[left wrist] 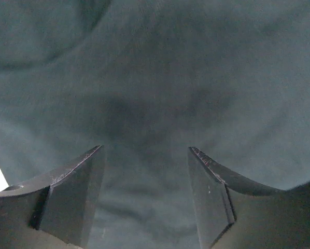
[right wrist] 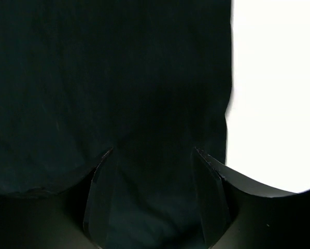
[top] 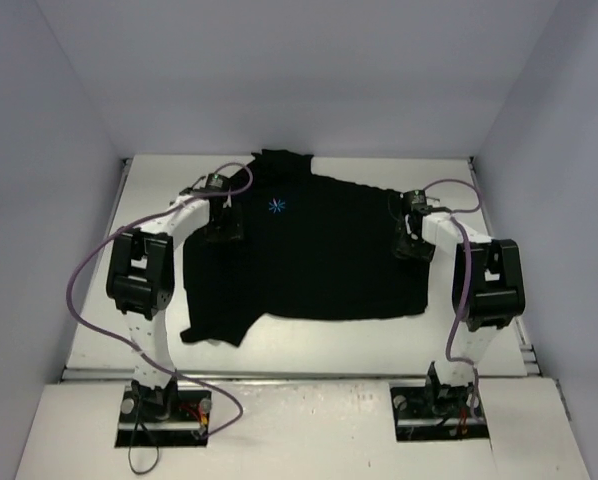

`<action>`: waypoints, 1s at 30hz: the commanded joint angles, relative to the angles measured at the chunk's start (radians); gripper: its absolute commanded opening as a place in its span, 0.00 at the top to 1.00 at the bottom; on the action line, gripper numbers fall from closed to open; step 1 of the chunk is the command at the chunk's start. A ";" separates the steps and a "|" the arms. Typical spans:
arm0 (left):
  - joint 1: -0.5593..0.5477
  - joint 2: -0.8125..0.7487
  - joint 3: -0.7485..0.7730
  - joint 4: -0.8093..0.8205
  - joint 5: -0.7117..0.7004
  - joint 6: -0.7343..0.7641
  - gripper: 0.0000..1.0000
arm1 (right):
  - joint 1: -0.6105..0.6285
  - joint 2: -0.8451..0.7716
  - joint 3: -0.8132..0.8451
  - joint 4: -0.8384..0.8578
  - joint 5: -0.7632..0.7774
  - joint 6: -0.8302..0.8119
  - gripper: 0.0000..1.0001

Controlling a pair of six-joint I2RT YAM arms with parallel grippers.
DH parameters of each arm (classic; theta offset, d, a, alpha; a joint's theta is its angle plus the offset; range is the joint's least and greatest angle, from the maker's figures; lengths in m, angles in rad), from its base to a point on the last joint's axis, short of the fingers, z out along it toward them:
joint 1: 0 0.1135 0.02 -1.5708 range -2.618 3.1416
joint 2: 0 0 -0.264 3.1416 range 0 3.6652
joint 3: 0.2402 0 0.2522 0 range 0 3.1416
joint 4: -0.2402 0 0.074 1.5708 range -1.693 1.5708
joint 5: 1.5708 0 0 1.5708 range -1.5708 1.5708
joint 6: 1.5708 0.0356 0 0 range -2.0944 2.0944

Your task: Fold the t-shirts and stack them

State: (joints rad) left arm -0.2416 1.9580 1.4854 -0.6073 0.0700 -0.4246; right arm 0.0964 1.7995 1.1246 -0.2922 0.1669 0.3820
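One black t-shirt (top: pixel 309 255) lies spread on the white table, with a small light-blue star logo (top: pixel 276 206) near its upper left. My left gripper (top: pixel 222 228) is down on the shirt's left part, next to the logo. In the left wrist view its jaws stand open over dark cloth (left wrist: pixel 155 93), nothing between them (left wrist: pixel 144 155). My right gripper (top: pixel 413 245) is down on the shirt's right edge. In the right wrist view its jaws (right wrist: pixel 152 155) stand open over the cloth (right wrist: pixel 108 78), the shirt's edge just to their right.
The white table (top: pixel 339 345) is walled by pale panels on the left, back and right. A sleeve (top: pixel 214 325) sticks out at the shirt's front left. Purple cables (top: pixel 84 270) loop off both arms. White table shows right of the shirt in the right wrist view (right wrist: pixel 279 88).
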 commanded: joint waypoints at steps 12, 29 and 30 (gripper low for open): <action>0.070 -0.055 -0.210 0.186 -0.046 -0.296 0.40 | -0.015 0.428 0.453 0.039 -0.056 -0.126 0.43; 0.080 -0.138 0.016 0.155 -0.101 -0.093 0.39 | -0.015 0.220 0.695 0.031 0.008 -0.208 0.38; 0.079 -0.159 0.032 0.142 -0.114 -0.075 0.38 | -0.029 0.142 0.620 0.030 0.012 -0.182 0.38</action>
State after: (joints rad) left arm -0.1720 1.9065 1.4118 -0.4369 0.0181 -0.6074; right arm 0.1066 2.2467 1.8503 -0.2670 0.1125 0.1628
